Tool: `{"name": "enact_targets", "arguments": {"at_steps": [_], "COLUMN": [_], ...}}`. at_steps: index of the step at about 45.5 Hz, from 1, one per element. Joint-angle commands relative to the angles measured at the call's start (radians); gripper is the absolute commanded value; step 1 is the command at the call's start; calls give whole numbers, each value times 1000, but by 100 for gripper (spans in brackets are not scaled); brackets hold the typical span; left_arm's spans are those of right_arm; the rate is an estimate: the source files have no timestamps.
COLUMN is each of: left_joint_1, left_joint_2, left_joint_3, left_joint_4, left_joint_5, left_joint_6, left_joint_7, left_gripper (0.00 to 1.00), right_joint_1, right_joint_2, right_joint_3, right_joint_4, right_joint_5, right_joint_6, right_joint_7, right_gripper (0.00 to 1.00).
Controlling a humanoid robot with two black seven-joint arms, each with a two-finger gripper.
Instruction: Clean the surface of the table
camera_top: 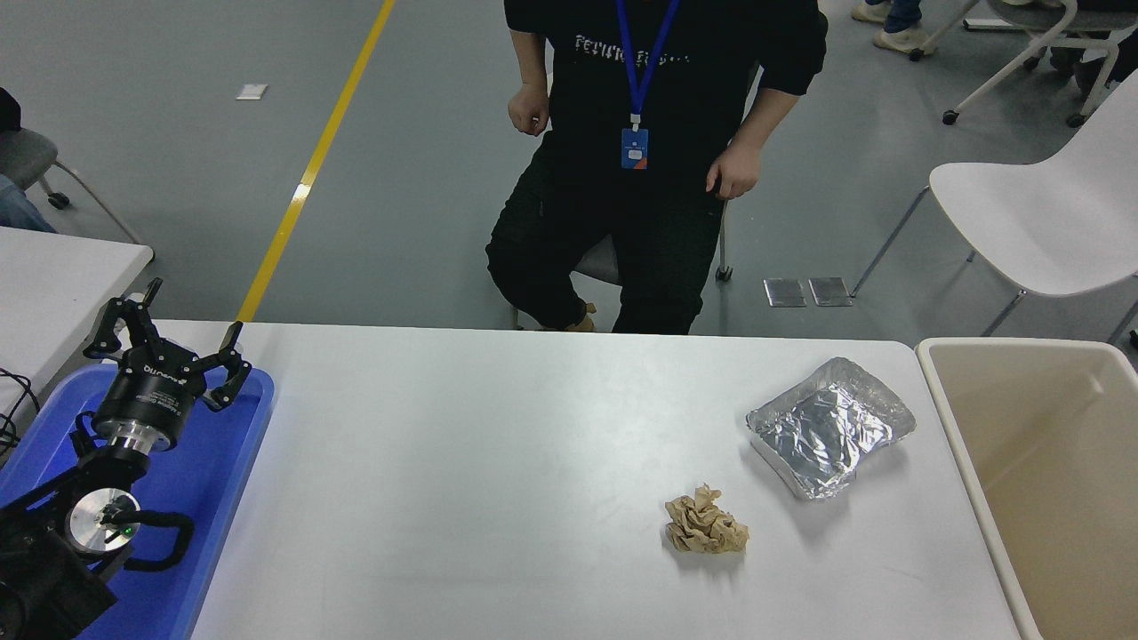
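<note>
A crumpled brown paper wad [706,527] sat on its own, and a crinkled foil tray [829,427] lay near it, up and to the right. Right of the foil tray, past the edge, was a big beige bin [1049,480]. Way off to the foil tray's left there was a blue plastic tray [191,480]. Behind the foil tray, on the grey floor, a person in black [640,169] sat on a chair, with a white chair [1040,222] to the right of them. A yellow floor line [311,164] ran off to the left.
</note>
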Motion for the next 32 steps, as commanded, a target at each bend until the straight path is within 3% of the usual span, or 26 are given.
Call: {"name": "enact_targets", "arguments": {"at_steps": [1,32], "left_joint_1": [0,0], "left_joint_2": [0,0], "left_joint_3": [0,0], "left_joint_4": [0,0], "left_joint_5": [0,0], "left_joint_6": [0,0], "left_joint_7": [0,0], "left_gripper": [100,100], "right_joint_1": [-57,-145], "right_joint_2": [93,232], "right_joint_3": [-1,-5], "right_joint_4": [0,1], "right_joint_5": [-1,-1], "right_joint_6": [-44,-122], "right_joint_7": [-21,-21], "right_gripper": [0,0]}}
